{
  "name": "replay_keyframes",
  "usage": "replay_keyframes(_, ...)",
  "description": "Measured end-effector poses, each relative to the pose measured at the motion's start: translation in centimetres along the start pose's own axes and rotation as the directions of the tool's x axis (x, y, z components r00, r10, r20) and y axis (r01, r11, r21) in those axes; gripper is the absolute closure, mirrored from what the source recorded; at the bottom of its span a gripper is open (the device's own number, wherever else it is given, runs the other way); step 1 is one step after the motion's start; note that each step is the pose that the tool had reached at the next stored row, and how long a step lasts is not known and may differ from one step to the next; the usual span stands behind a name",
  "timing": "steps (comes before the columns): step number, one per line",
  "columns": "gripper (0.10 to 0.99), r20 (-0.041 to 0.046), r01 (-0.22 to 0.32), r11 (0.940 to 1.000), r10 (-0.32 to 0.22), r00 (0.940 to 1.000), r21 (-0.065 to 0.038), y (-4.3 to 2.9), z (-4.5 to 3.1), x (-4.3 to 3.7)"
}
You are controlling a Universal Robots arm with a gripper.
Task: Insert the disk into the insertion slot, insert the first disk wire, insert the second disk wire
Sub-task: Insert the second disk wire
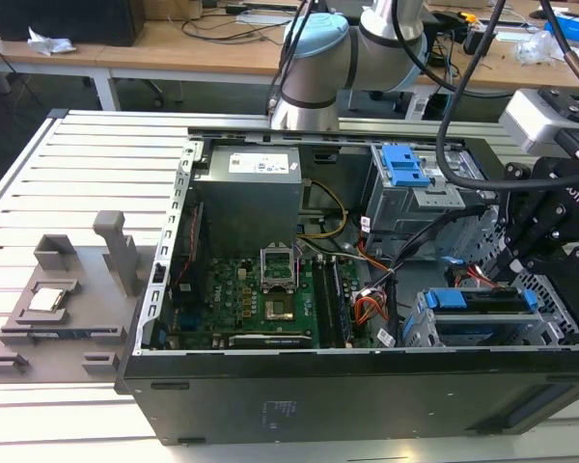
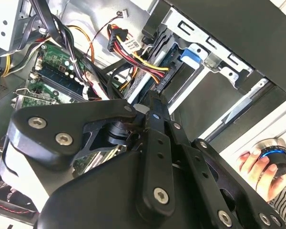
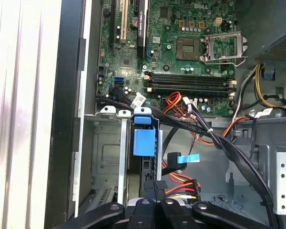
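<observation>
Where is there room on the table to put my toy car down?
The bare slatted table between its far edge and the grey fixture tray, at the exterior view's left. Inside the computer case it is crowded: wires around the drive cage.

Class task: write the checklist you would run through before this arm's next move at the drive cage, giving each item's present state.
1. Disk seated in the insertion slot: ok, its blue carrier sits inside.
2. Gripper near the disk: ok, it hangs close over it.
3. Red-and-yellow wires plugged into the disk: cannot tell.
4. Black cables off the path: not ok, they run close beside the slot.
5. Person's hand outside the case: ok, it holds a knob.
</observation>
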State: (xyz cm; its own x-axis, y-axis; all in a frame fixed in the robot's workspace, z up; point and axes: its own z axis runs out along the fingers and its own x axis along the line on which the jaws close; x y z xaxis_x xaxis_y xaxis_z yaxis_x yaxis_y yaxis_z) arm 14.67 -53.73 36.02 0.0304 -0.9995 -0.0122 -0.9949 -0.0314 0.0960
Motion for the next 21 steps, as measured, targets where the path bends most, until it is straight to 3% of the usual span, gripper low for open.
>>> replay_keyframes(13,0.980,0.0001,0.000,1.0000,0.000,1.0000,0.000,1.01,0.10,-0.03)
replay_keyframes(21,0.980,0.0000,0.000,1.0000,0.000,1.0000,0.000,2.04,0.20,-0.13)
